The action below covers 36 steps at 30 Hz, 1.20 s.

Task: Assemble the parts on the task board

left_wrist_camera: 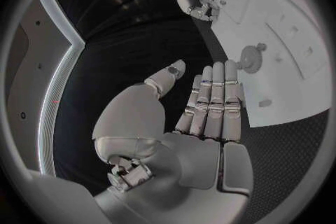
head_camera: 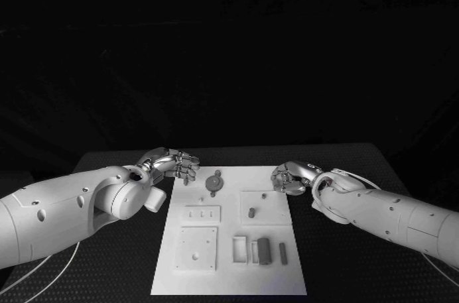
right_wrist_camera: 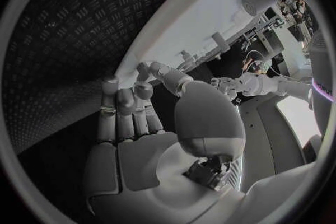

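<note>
Both hands hold nothing, fingers loosely apart, at the board's (head_camera: pixel 229 276) far corners; the round part (head_camera: pixel 214 182) lies between them, nearer the left hand (head_camera: pixel 175 165) than the right (head_camera: pixel 292 178).

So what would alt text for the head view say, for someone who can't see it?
Two white robot arms reach over a black table, the left hand and right hand hovering empty at the far corners of a white task board. Small grey parts sit on the board.
</note>
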Each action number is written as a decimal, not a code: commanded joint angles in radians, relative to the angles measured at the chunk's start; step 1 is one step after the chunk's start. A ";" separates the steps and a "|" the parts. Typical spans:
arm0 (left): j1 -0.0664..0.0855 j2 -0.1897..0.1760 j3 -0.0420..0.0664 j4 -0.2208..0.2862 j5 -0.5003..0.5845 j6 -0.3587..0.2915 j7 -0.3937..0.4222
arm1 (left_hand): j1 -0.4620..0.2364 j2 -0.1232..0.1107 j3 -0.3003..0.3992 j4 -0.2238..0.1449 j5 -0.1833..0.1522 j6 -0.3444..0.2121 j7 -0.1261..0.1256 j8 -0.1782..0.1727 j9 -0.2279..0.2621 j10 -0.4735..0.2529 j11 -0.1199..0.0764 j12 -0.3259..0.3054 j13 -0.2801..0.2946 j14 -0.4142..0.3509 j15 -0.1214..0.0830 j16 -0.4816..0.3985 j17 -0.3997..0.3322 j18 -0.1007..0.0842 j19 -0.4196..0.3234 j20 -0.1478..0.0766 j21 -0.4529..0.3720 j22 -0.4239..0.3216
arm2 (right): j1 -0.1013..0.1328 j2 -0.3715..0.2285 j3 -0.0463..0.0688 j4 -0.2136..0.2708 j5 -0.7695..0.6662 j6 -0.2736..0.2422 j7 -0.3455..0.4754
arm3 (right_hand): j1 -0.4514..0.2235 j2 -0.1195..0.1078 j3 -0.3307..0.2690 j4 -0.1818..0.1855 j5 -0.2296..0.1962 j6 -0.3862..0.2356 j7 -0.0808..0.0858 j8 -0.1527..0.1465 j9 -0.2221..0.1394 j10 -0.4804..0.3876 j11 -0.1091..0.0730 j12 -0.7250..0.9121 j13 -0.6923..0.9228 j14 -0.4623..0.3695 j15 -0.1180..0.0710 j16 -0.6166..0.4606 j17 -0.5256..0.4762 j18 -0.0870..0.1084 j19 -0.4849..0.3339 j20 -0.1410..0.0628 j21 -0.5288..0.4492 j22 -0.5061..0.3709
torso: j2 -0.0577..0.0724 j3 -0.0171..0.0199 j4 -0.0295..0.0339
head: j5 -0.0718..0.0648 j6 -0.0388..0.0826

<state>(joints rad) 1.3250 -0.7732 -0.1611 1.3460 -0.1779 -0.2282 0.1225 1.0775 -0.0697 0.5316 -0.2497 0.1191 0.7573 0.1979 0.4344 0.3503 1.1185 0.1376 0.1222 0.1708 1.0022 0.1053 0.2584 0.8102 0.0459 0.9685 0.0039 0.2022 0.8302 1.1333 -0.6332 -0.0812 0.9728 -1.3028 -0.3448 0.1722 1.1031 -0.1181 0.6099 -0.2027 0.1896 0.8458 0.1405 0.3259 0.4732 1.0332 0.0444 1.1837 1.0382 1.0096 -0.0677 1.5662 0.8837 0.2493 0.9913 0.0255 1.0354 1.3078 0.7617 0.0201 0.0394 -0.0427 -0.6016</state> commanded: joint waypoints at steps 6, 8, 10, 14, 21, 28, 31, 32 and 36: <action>0.001 0.002 0.001 0.002 -0.003 0.015 0.004 | -0.008 0.002 -0.001 0.006 -0.007 -0.003 0.007 -0.007 0.002 0.001 0.003 -0.006 0.001 0.008 -0.001 -0.005 0.002 0.018 0.002 0.000 -0.006 0.002 | -0.001 0.000 0.000 -0.004 -0.011 0.010 0.001 | -0.005 -0.008 -0.005 -0.005 0.000 0.096 -0.006 -0.006 -0.002 -0.087 -0.019 0.005 -0.004 -0.004 -0.008 0.002 -0.003 0.013 -0.001 -0.006 0.003 0.016 | 0.000 0.0004 0.0001 | -0.003 -0.002; 0.001 0.002 0.001 0.002 -0.003 0.015 0.004 | -0.008 0.001 -0.001 0.006 -0.007 -0.003 0.007 -0.008 0.002 0.001 0.003 -0.006 0.001 0.008 -0.001 -0.005 0.002 0.018 0.002 0.000 -0.006 0.002 | -0.001 0.000 0.000 -0.004 -0.011 0.011 0.001 | -0.005 -0.012 -0.005 -0.006 0.000 0.092 -0.005 -0.008 -0.002 -0.088 -0.018 0.005 -0.004 -0.005 -0.007 0.001 -0.003 0.013 -0.001 -0.006 0.002 0.016 | 0.000 0.0005 0.0000 | -0.003 -0.002; 0.001 0.002 0.001 0.002 -0.003 0.015 0.004 | -0.008 0.001 -0.001 0.006 -0.007 -0.004 0.007 -0.008 0.002 0.001 0.003 -0.006 0.001 0.008 -0.001 -0.005 0.002 0.018 0.002 0.000 -0.007 0.002 | -0.001 0.000 0.000 -0.004 -0.011 0.012 0.002 | -0.005 -0.013 -0.005 -0.006 0.000 0.091 -0.004 -0.009 -0.002 -0.089 -0.017 0.005 -0.005 -0.005 -0.007 0.001 -0.003 0.013 -0.001 -0.006 0.002 0.016 | -0.001 0.0004 -0.0001 | -0.004 -0.003; 0.001 0.003 0.001 0.002 -0.003 0.015 0.004 | -0.008 0.002 -0.001 0.006 -0.007 -0.004 0.008 -0.008 0.002 0.001 0.004 -0.006 0.001 0.008 -0.001 -0.006 0.002 0.018 0.002 0.000 -0.007 0.002 | -0.001 0.001 0.000 -0.003 -0.011 0.009 0.002 | -0.005 -0.009 -0.003 -0.004 0.000 0.093 -0.004 -0.008 -0.002 -0.089 -0.017 0.005 -0.005 -0.006 -0.006 0.001 -0.003 0.013 -0.001 -0.006 0.002 0.015 | 0.000 0.0007 0.0001 | -0.004 -0.003; 0.001 0.003 0.001 0.001 -0.003 0.015 0.004 | -0.008 0.002 -0.001 0.006 -0.007 -0.004 0.008 -0.009 0.002 0.001 0.004 -0.007 0.001 0.008 -0.001 -0.006 0.003 0.018 0.002 0.000 -0.007 0.002 | -0.002 0.002 0.000 -0.003 -0.011 0.003 0.006 | -0.003 0.011 0.001 -0.004 0.000 0.123 -0.014 0.009 0.010 -0.085 -0.025 0.010 -0.007 -0.002 -0.010 0.005 -0.003 0.013 0.002 -0.006 0.005 0.016 | 0.000 0.0005 0.0000 | -0.006 -0.004; 0.001 0.003 0.001 0.000 -0.004 0.015 0.004 | -0.008 0.002 -0.001 0.006 -0.007 -0.004 0.008 -0.009 0.002 0.001 0.004 -0.007 0.001 0.008 -0.001 -0.006 0.003 0.018 0.002 0.000 -0.007 0.002 | -0.002 0.002 0.000 -0.001 -0.032 -0.009 -0.008 | 0.005 0.073 0.005 -0.017 0.000 0.171 -0.037 0.041 0.037 -0.070 -0.046 0.015 -0.013 0.008 -0.024 0.011 -0.004 0.013 0.010 -0.011 0.010 0.017 | 0.000 0.0005 0.0004 | -0.008 -0.007; 0.001 0.003 0.001 0.000 -0.004 0.014 0.004 | -0.008 0.002 -0.001 0.006 -0.007 -0.004 0.008 -0.009 0.002 0.001 0.004 -0.007 0.002 0.008 -0.001 -0.006 0.003 0.018 0.002 0.000 -0.007 0.003 | -0.002 0.001 0.000 0.000 -0.034 -0.015 -0.015 | 0.004 0.087 0.005 -0.027 0.000 0.177 -0.040 0.046 0.044 -0.064 -0.049 0.017 -0.015 0.014 -0.028 0.013 -0.005 0.013 0.013 -0.013 0.013 0.017 | 0.000 0.0006 0.0006 | -0.008 -0.008; 0.001 0.003 0.001 0.000 -0.004 0.014 0.004 | -0.008 0.002 -0.001 0.006 -0.007 -0.004 0.008 -0.009 0.002 0.001 0.004 -0.007 0.002 0.008 -0.001 -0.007 0.003 0.018 0.002 0.000 -0.008 0.003 | -0.002 0.001 0.000 0.000 -0.035 -0.016 -0.016 | 0.003 0.088 0.005 -0.030 0.000 0.179 -0.041 0.048 0.046 -0.062 -0.051 0.018 -0.015 0.015 -0.029 0.014 -0.005 0.013 0.015 -0.013 0.014 0.017 | 0.000 0.0006 0.0006 | -0.008 -0.008; 0.001 0.003 0.001 0.001 -0.005 0.014 0.004 | -0.008 0.002 -0.001 0.007 -0.007 -0.004 0.008 -0.009 0.003 0.001 0.004 -0.007 0.002 0.008 -0.001 -0.007 0.003 0.018 0.002 0.000 -0.008 0.003 | -0.003 0.002 0.000 0.001 -0.036 -0.014 -0.011 | 0.001 0.090 0.005 -0.034 0.000 0.182 -0.043 0.050 0.050 -0.057 -0.052 0.019 -0.016 0.020 -0.030 0.016 -0.005 0.013 0.018 -0.015 0.017 0.017 | 0.000 0.0007 0.0004 | -0.008 -0.009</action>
<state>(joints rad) 1.3251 -0.7721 -0.1611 1.3447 -0.1790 -0.2273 0.1203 1.0775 -0.0697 0.5316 -0.2497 0.1191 0.7573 0.1979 0.4290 0.3519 1.1185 0.1376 0.1185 0.1714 1.0022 0.1053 0.2585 0.8120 0.0432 0.9685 0.0038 0.1983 0.8320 1.1315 -0.6323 -0.0812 0.9717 -1.3217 -0.3547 0.1632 1.1058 -0.0364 0.6143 -0.2292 0.1896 0.8473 0.1389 0.3696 0.5218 1.0334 0.0442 1.1971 1.0233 1.0219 -0.0844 1.5758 0.8805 0.2491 1.0062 0.0110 1.0459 1.3078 0.7614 0.0207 0.0397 -0.0504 -0.6096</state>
